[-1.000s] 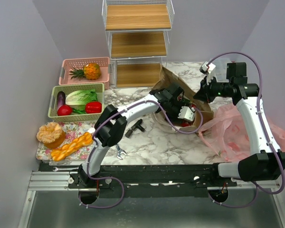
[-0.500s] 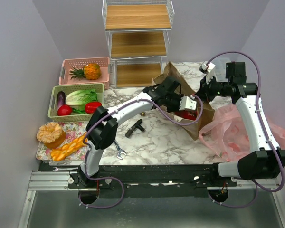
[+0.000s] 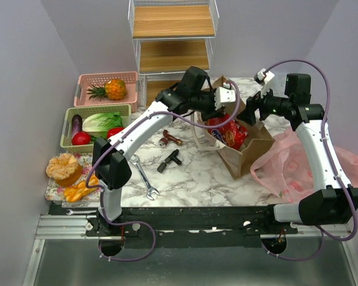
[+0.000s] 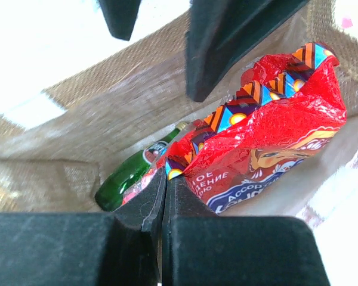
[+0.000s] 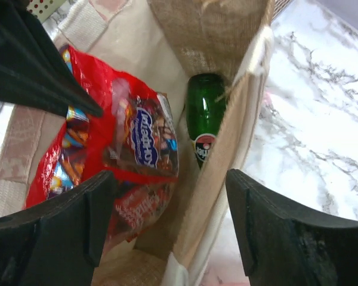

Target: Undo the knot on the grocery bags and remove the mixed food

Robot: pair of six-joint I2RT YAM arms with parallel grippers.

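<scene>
Left wrist view: left gripper (image 4: 165, 185) pinches shut one corner of the snack packet (image 4: 268, 137), which stretches away up-right inside the paper bag (image 4: 59, 137); right gripper (image 5: 170, 196) gapes open alongside.

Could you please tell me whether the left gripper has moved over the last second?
Yes. The left gripper has moved higher above the table.

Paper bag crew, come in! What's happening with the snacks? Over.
Left end effector shut, pinching red snack packet. Right end effector open, astride wall of brown paper bag. Green bottle lying in bag beside packet.
</scene>
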